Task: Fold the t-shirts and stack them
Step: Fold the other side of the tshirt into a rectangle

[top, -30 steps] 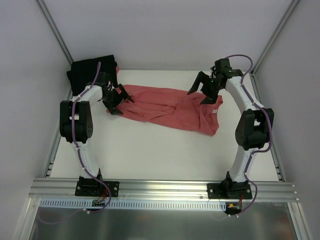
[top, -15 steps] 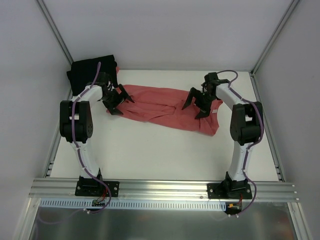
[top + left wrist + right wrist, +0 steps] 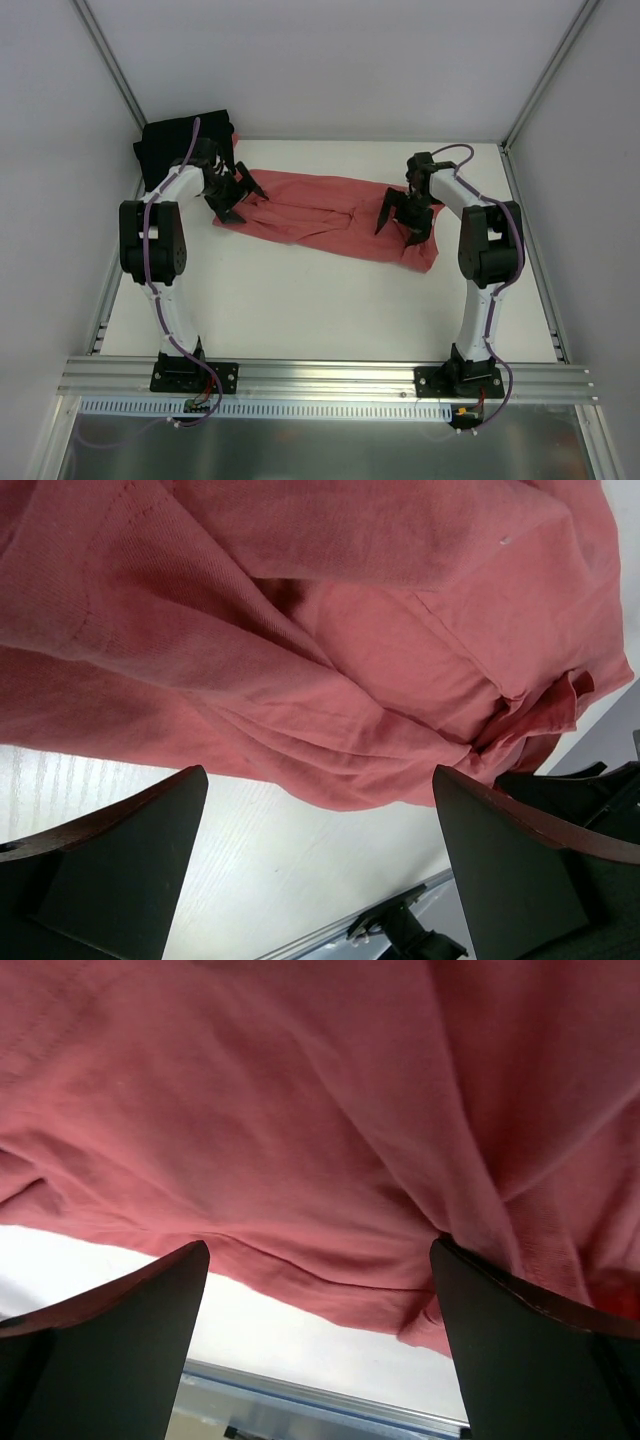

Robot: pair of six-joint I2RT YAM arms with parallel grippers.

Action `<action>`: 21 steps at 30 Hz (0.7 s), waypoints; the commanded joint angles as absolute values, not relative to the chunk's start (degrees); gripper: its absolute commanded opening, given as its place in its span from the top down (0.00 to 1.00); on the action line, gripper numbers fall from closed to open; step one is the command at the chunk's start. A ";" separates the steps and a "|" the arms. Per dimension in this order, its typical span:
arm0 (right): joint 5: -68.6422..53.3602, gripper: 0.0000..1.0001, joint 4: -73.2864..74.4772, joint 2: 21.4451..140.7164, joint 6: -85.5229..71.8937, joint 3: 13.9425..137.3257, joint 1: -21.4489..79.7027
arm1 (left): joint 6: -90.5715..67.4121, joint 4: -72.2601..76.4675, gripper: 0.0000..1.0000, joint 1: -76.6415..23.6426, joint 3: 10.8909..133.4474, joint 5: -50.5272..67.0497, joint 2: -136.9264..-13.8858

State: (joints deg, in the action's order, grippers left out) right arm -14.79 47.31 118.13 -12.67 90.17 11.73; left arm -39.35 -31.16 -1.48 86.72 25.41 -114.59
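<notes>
Coral-red cotton t-shirt (image 3: 320,212) lies rumpled, unfolded, across upper centre of white table (image 3: 300,310). Black cotton t-shirt (image 3: 165,145) lies folded in upper-left corner. L gripper (image 3: 238,197) and R gripper (image 3: 400,225) are spread wide, empty, over the red shirt's ends. Est.: black shirt already folded, on a pile; red shirt still to do.

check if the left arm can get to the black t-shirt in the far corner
Probably yes. The black t-shirt lies in the far left corner, just behind the left claw, which hangs open over the left end of the coral-red t-shirt. Nothing lies on it.
</notes>
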 commanded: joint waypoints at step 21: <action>-9.32 0.01 51.15 114.52 -9.14 86.92 11.16 | -24.61 -34.81 0.01 -5.27 93.08 5.28 -118.56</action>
State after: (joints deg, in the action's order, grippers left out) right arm -10.22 48.69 117.99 -10.22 87.35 11.46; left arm -28.99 -33.41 -3.55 91.13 10.92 -117.34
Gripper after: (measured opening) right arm 0.993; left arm 0.986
